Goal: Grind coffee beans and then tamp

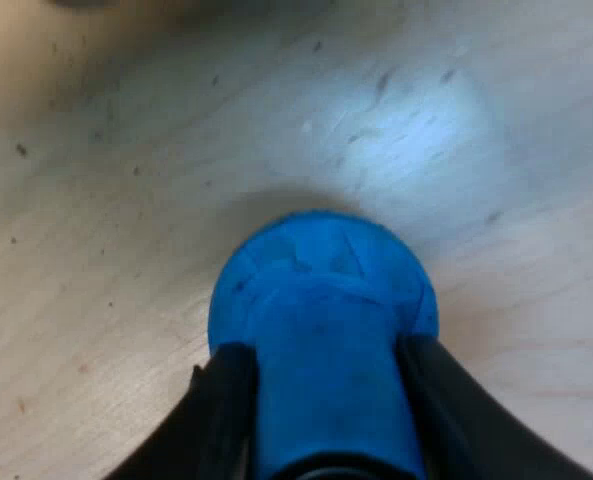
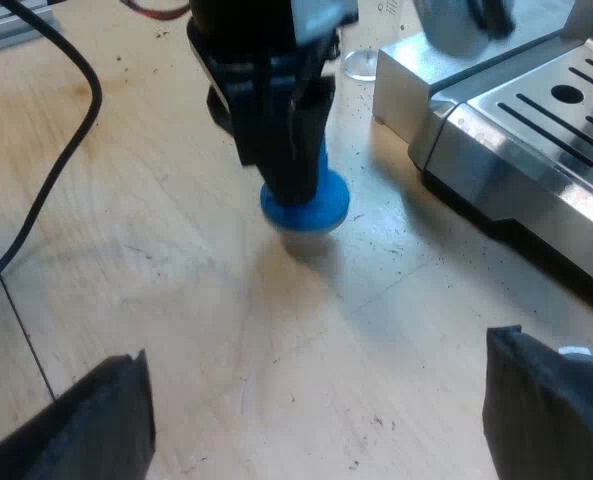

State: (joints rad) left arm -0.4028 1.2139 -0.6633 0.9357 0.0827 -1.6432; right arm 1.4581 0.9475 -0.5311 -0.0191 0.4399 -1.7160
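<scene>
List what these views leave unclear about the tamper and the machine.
Tamper base: left wrist view, hidden by its own blue head; contact with the table unclear.
Tamper handle: right wrist view, covered by the left gripper.
Espresso machine: right wrist view, cut off by the picture's edge above its drip tray.

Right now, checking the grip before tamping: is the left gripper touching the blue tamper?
Touching. The left wrist view shows the left gripper with black fingers pressed against both sides of the blue tamper, no gap.
</scene>
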